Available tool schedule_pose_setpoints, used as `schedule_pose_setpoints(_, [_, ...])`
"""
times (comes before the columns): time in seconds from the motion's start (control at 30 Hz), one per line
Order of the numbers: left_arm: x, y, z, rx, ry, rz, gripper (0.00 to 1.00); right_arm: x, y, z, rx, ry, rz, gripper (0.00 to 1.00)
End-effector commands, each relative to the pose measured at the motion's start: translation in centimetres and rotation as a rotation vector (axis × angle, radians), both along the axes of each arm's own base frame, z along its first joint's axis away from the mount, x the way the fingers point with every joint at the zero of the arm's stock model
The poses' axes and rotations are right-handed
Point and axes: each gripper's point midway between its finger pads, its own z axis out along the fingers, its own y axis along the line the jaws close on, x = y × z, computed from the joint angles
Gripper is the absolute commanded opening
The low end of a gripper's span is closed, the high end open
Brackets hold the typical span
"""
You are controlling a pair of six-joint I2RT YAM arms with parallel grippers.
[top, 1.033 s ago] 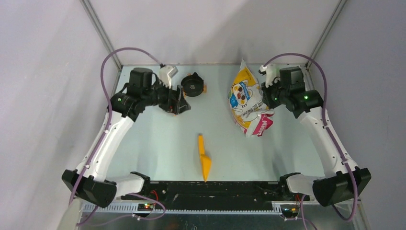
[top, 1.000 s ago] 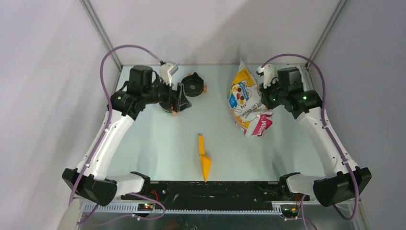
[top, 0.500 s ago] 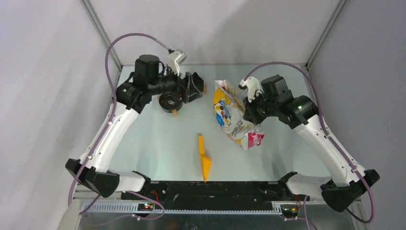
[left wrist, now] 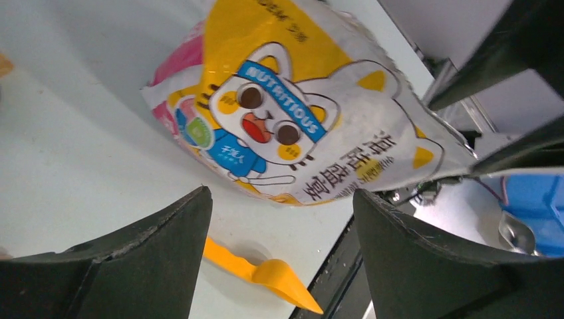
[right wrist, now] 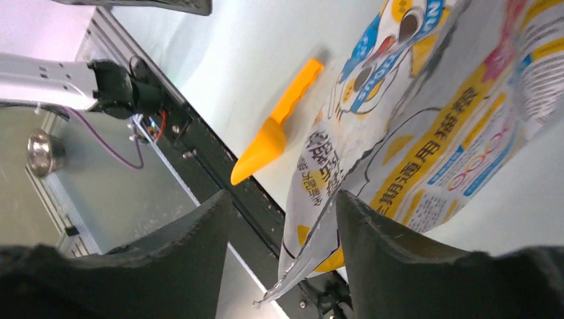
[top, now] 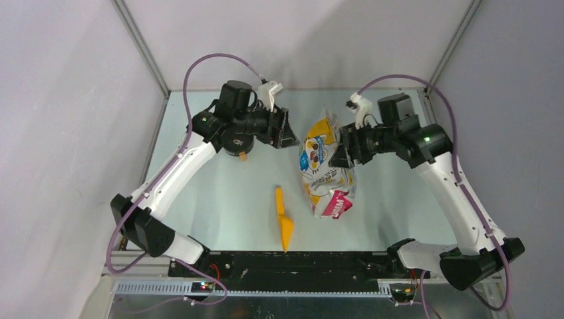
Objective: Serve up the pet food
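No pet food shows in any view. The printed cartoon-cat bag lies on the table between the two arms, its pink end toward the near edge. My right gripper is at the bag's upper right edge. In the right wrist view its jaws stand apart, and the bag's crimped edge pokes between them beside one finger. My left gripper hangs just left of the bag's top. It is open and empty, facing the bag's cat print.
An orange scoop lies near the front middle, handle pointing away; it also shows as the scoop and the scoop. A black round bowl sits under the left arm. The black front rail bounds the near edge.
The right arm has carried the bag left toward the table's middle, and its jaws have parted. The left gripper has swung right, from the black bowl toward the bag.
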Motion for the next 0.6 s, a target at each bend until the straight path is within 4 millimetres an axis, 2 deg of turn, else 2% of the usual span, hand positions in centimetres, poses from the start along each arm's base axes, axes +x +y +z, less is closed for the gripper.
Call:
schedule_pose_setpoints(0.0, [2.4, 0.5, 5.5, -0.044, -0.125, 0.175, 0.85, 0.3, -1.0, 6.1, 0.195, -0.083, -0.038, 0.65])
schedule_pose_setpoints(0.03, [2.3, 0.8, 6.4, -0.038, -0.153, 0.2, 0.85, 0.7, -1.9, 6.2, 0.193, -0.083, -0.077, 0.65])
schedule_pose_setpoints(0.07, [2.7, 1.0, 8.4, -0.041, -0.21, 0.242, 0.85, 0.8, -2.3, 6.6, 0.19, -0.096, -0.092, 0.66])
schedule_pose_setpoints(0.1, [2.8, 1.1, 8.8, -0.03, -0.221, 0.256, 0.83, 1.3, -2.9, 6.7, 0.176, -0.118, -0.122, 0.66])
schedule_pose_setpoints(0.13, [2.4, 0.6, 10.7, -0.06, -0.248, 0.245, 0.82, 1.9, -3.3, 6.7, 0.156, -0.149, -0.145, 0.66])
schedule_pose_setpoints(0.27, [1.2, -1.8, 12.7, -0.137, -0.279, 0.129, 0.75, 3.7, -3.7, 6.7, 0.112, -0.251, -0.148, 0.72])
schedule_pose_setpoints(0.33, [-0.5, -3.3, 12.4, -0.098, -0.358, -0.005, 0.72, 4.1, -3.9, 5.9, 0.099, -0.255, -0.129, 0.73])
schedule_pose_setpoints(0.37, [-0.7, -3.3, 12.3, -0.045, -0.451, -0.047, 0.71, 4.4, -4.1, 5.3, 0.092, -0.244, -0.127, 0.73])
schedule_pose_setpoints(0.4, [-2.0, -4.1, 11.9, -0.018, -0.479, -0.101, 0.7, 4.2, -4.3, 5.0, 0.097, -0.223, -0.121, 0.71])
schedule_pose_setpoints(0.43, [-2.8, -4.5, 11.8, 0.01, -0.537, -0.144, 0.65, 4.2, -4.4, 4.4, 0.094, -0.205, -0.126, 0.7])
schedule_pose_setpoints(0.5, [-3.5, -4.9, 10.4, 0.045, -0.537, -0.171, 0.53, 4.2, -5.0, 3.6, 0.075, -0.19, -0.159, 0.66])
schedule_pose_setpoints(0.57, [-4.0, -5.4, 8.0, 0.054, -0.439, -0.182, 0.45, 3.9, -5.4, 2.9, 0.046, -0.192, -0.173, 0.61])
